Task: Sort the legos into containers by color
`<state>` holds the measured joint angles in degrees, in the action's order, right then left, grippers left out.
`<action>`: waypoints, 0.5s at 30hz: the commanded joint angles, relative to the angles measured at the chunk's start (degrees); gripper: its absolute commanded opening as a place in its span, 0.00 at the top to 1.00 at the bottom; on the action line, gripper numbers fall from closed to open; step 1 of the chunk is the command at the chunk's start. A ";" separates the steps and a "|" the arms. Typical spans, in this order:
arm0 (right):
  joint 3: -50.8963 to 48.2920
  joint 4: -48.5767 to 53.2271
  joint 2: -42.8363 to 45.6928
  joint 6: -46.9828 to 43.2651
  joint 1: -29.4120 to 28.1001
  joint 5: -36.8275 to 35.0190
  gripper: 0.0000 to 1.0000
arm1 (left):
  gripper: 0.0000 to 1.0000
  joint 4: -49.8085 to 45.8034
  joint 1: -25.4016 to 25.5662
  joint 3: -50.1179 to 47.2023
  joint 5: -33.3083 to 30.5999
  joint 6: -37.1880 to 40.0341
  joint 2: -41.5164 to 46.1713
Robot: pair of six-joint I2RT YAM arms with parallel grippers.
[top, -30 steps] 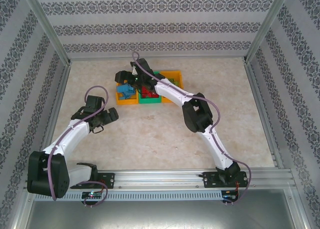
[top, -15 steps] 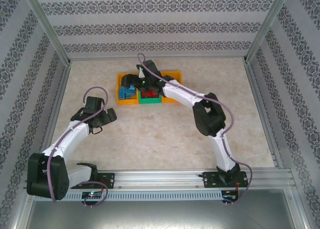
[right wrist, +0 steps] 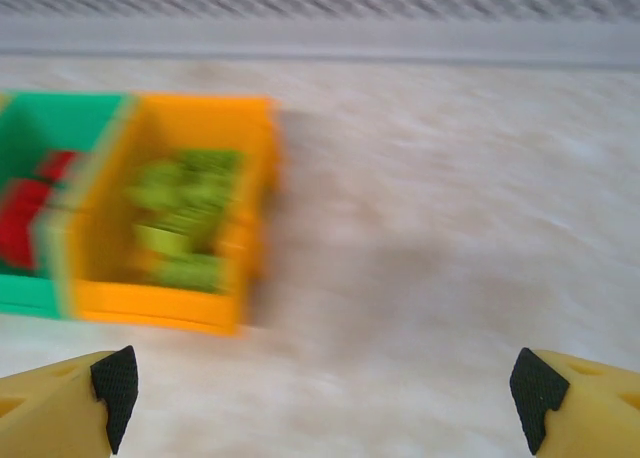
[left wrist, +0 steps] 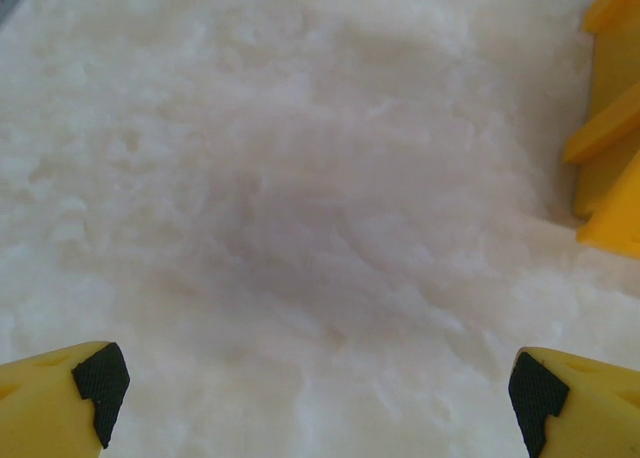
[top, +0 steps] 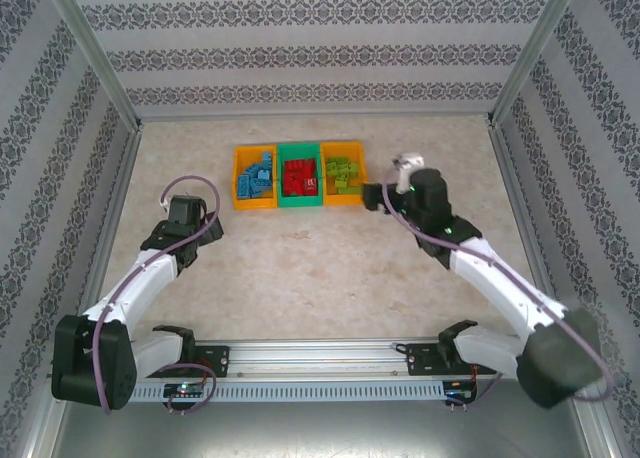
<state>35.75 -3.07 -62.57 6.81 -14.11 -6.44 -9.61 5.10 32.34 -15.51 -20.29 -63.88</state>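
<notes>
The containers stand in a row at the back middle of the table. The left orange bin holds blue legos. The green middle bin holds red legos. The right orange bin holds light green legos. My right gripper hangs open just right of that bin with nothing between its fingers. Its wrist view, blurred, shows the green legos, the red legos and the gripper. My left gripper is open and empty, low over bare table left of the bins.
Patterned walls and metal rails close in the table on three sides. The left orange bin's corner shows at the right edge of the left wrist view. Bare marbled tabletop lies between the two arms.
My right arm has pulled back from above the bins and swung right, uncovering all three. The left gripper has shifted slightly up and left.
</notes>
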 commanded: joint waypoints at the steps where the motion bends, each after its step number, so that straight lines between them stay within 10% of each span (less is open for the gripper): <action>1: -5.27 -12.94 -2.05 -6.56 6.06 -1.75 0.02 | 0.01 17.22 -0.89 -4.23 -4.64 8.99 1.31; 12: -14.58 -52.29 -25.35 -5.26 12.42 3.23 0.02 | 0.01 46.35 -1.12 -11.07 3.64 20.15 -11.67; 15: -13.38 -46.97 -23.56 -5.41 12.97 4.47 0.02 | 0.01 49.91 -1.38 -9.66 5.42 20.50 -15.55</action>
<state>22.35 -42.89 -86.85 1.63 -1.91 -4.58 31.00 4.71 20.82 -13.28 -2.46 -77.23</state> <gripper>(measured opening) 0.981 0.994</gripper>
